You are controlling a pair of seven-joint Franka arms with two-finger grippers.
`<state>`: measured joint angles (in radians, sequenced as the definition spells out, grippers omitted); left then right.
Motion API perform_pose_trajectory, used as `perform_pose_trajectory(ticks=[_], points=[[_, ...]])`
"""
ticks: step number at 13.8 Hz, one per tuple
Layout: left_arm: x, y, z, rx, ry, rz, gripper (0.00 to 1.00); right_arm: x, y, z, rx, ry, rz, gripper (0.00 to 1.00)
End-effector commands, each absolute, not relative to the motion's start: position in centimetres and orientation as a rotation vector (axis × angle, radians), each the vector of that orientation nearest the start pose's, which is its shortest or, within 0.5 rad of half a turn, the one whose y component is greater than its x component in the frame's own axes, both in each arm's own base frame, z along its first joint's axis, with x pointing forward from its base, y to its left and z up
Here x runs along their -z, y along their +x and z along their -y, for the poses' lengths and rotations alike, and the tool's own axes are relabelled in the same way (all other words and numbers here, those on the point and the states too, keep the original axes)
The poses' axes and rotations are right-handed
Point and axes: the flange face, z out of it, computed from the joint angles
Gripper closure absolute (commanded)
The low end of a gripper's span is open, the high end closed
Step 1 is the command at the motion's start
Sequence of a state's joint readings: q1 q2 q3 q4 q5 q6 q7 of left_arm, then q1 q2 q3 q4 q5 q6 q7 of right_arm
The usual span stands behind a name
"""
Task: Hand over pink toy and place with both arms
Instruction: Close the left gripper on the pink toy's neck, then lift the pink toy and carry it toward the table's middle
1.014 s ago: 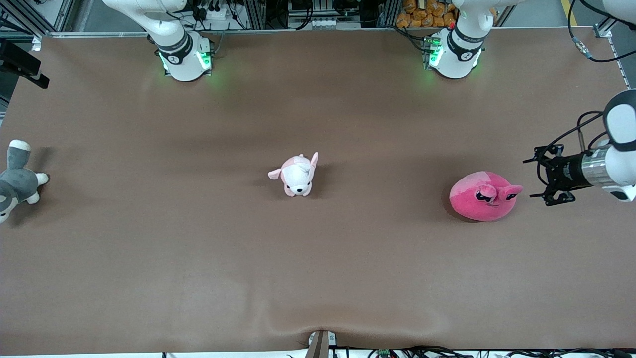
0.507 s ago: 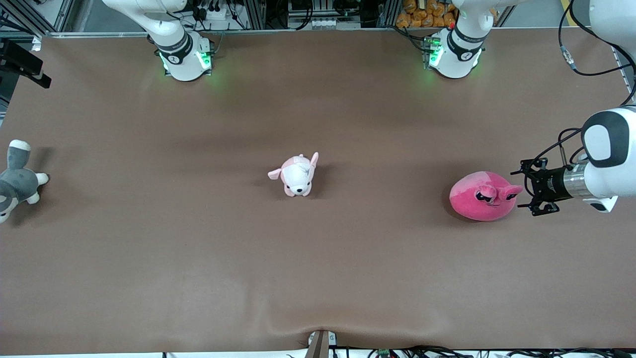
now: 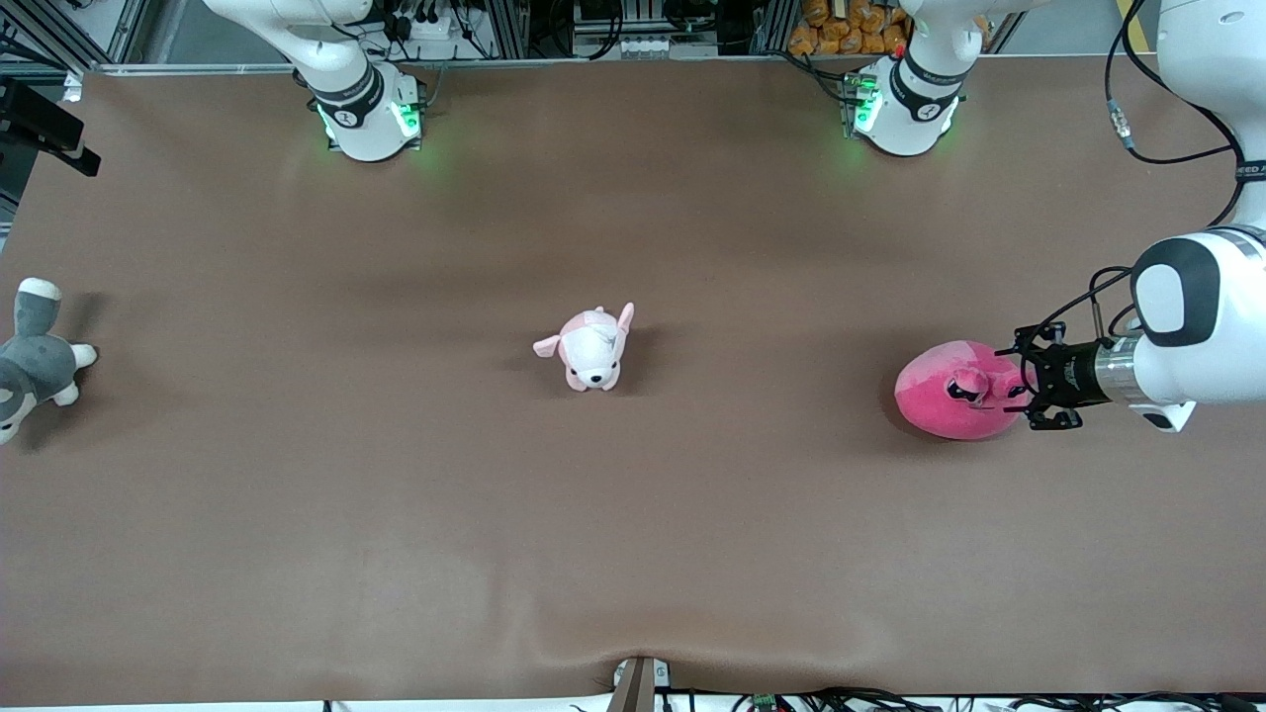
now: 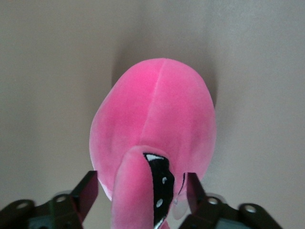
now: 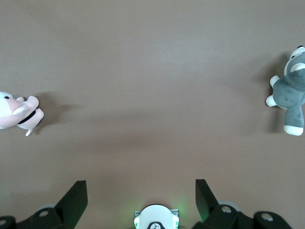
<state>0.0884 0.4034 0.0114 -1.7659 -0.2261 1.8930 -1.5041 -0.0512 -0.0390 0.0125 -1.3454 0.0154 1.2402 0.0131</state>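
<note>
The pink toy [image 3: 949, 391] is a round hot-pink plush with dark angry eyes, lying on the brown table near the left arm's end. My left gripper [image 3: 1024, 389] is low at the toy's face side. In the left wrist view the toy [image 4: 157, 114] fills the middle, and my left gripper [image 4: 142, 181] is open, with one ear flap and a dark eye between its spread fingers [image 4: 88, 188]. They are not pressed on it. My right gripper [image 5: 140, 187] is open and empty high over the table. It is at the far left edge of the front view.
A pale pink-and-white puppy plush [image 3: 591, 348] stands mid-table; it also shows in the right wrist view [image 5: 14, 112]. A grey-and-white husky plush [image 3: 30, 361] lies at the right arm's end of the table and shows in the right wrist view [image 5: 288, 93]. The arm bases [image 3: 366, 114] stand along the table's edge.
My left gripper has moved in from the left arm's end of the table to the pink toy, and its fingers now straddle the ear flap. The toys have not moved.
</note>
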Motion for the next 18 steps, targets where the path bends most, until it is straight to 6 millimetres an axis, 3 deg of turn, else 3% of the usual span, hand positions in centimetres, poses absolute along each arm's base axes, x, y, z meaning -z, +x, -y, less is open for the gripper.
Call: perform_pose_trajectory(ticks=[1, 4, 9, 14, 18], points=[[-32.5, 62.5, -4.0, 0.538, 2.037, -2.305, 1.0, -72.1, 49.9, 1.9, -0.105, -3.126, -0.073, 0.0], [-34.5, 62.8, -3.6, 0.519, 2.056, -2.27, 1.0, -72.1, 49.9, 1.6, -0.103, -3.127, -0.064, 0.0], [-41.9, 63.0, 0.3, 0.579, 2.115, -2.141, 1.0, -72.0, 49.9, 2.0, -0.108, -3.127, -0.074, 0.0], [-52.0, 63.2, 6.9, 0.681, 2.122, -1.933, 1.0, -71.9, 50.0, 2.1, -0.11, -3.128, -0.077, 0.0], [-56.8, 62.9, 12.5, 0.755, 2.013, -1.899, 1.0, -71.9, 49.9, 2.4, -0.113, -3.132, -0.086, 0.0]])
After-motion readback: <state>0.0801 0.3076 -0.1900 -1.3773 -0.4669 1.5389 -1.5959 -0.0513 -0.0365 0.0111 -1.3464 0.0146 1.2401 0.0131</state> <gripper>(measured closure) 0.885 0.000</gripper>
